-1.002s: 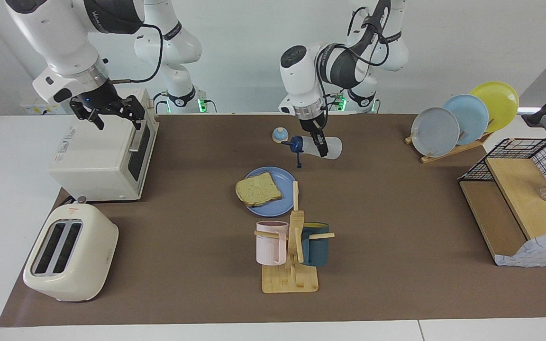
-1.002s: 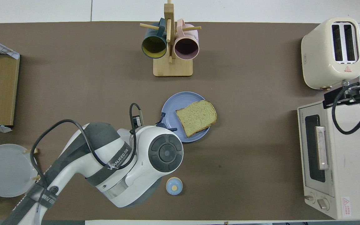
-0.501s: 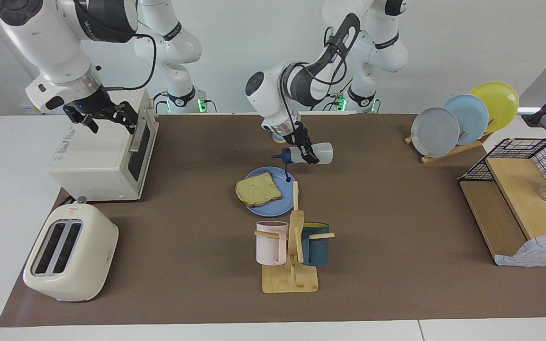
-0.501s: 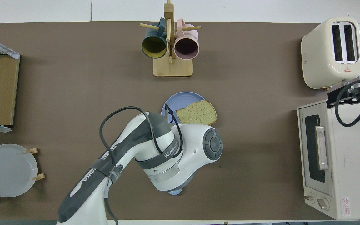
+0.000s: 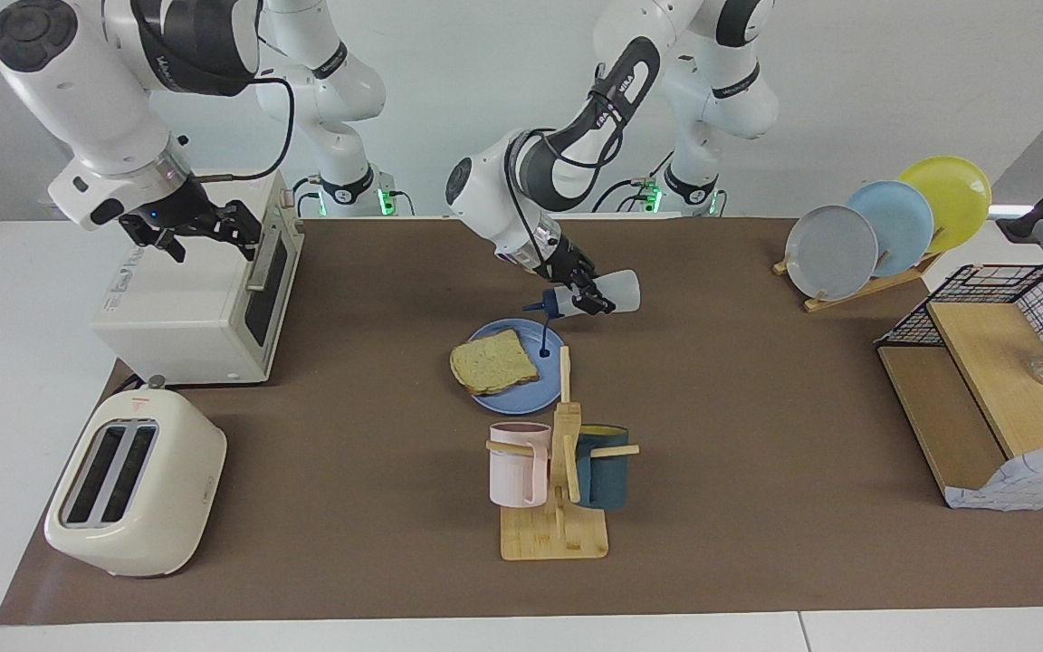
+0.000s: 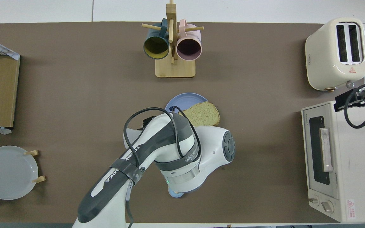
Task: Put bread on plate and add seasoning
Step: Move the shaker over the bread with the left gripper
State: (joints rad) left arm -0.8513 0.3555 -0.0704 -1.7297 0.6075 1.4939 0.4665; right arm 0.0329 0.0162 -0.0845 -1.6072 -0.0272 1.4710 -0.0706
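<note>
The bread (image 5: 492, 360) lies on the blue plate (image 5: 521, 391) in the middle of the mat, overhanging the rim toward the right arm's end. My left gripper (image 5: 592, 299) is shut on the seasoning bottle (image 5: 619, 292), which is tilted nearly flat. Its dark cap (image 5: 550, 306) points down over the plate's edge nearest the robots, and the open flip lid dangles below it. In the overhead view the left arm hides part of the bottle; only part of the bread (image 6: 204, 113) and the plate (image 6: 182, 99) show. My right gripper (image 5: 209, 237) waits open above the toaster oven (image 5: 196, 299).
A mug rack (image 5: 558, 484) with two mugs stands just past the plate, farther from the robots. A cream toaster (image 5: 132, 480) sits at the right arm's end. A plate rack (image 5: 884, 226) and a wire-and-wood shelf (image 5: 992, 389) stand at the left arm's end.
The left arm has kept the bottle over the plate's edge and tipped its cap downward. The right gripper has drifted slightly over the toaster oven.
</note>
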